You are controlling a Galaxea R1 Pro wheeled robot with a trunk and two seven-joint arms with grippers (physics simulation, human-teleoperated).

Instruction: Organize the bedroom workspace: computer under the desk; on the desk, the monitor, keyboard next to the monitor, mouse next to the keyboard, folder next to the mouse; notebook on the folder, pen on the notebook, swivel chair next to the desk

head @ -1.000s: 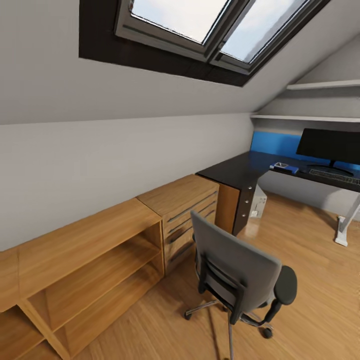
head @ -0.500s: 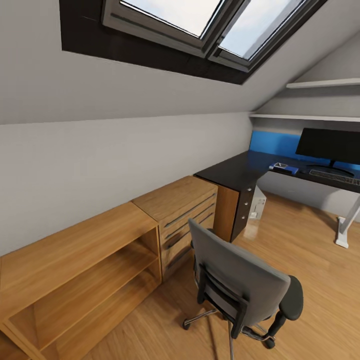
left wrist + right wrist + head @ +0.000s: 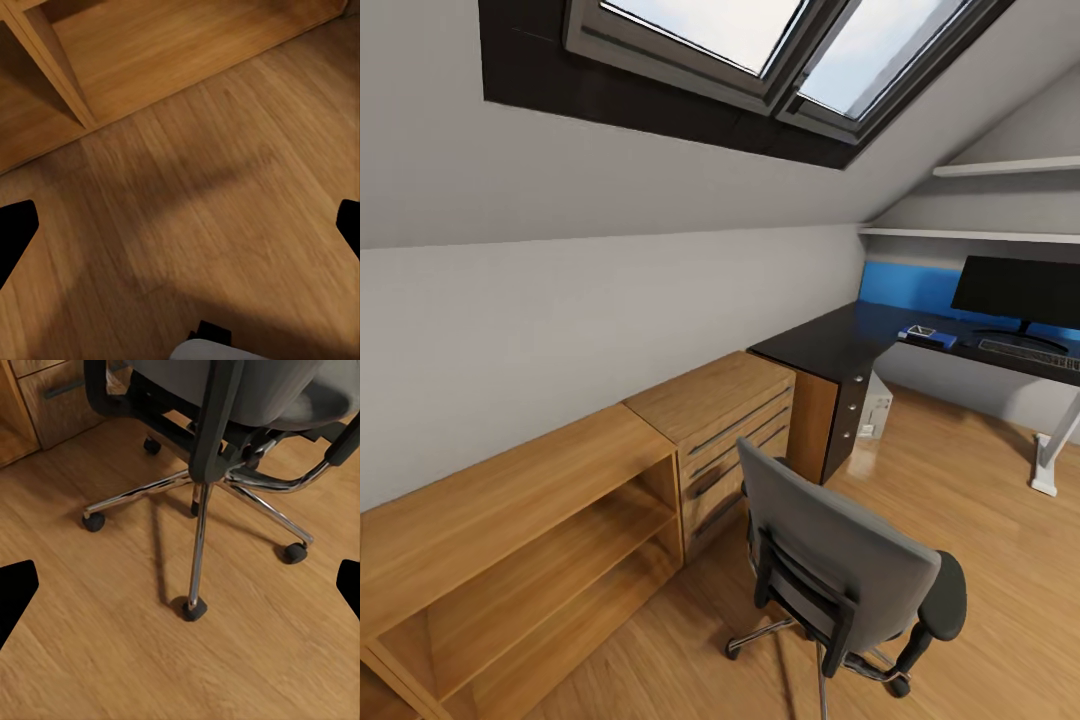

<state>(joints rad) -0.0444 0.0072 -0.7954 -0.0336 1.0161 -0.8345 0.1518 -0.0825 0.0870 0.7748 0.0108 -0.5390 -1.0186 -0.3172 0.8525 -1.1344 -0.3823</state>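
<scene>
A grey swivel chair (image 3: 840, 570) is seen on casters, well apart from the black desk (image 3: 830, 345); it likely rolls easily, best pushed by its backrest. Both grippers' jaws are spread wide, empty.

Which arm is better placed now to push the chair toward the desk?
Probably the right. Its open gripper looks at the chair base up close, while the left gripper faces bare floor. The desk lies beyond.

The desk (image 3: 830, 345) carries the monitor (image 3: 1020, 292), keyboard (image 3: 1028, 350) and folder (image 3: 928, 336). The swivel chair (image 3: 840, 560) and computer (image 3: 877, 402) stand on the wood floor (image 3: 960, 480).
</scene>
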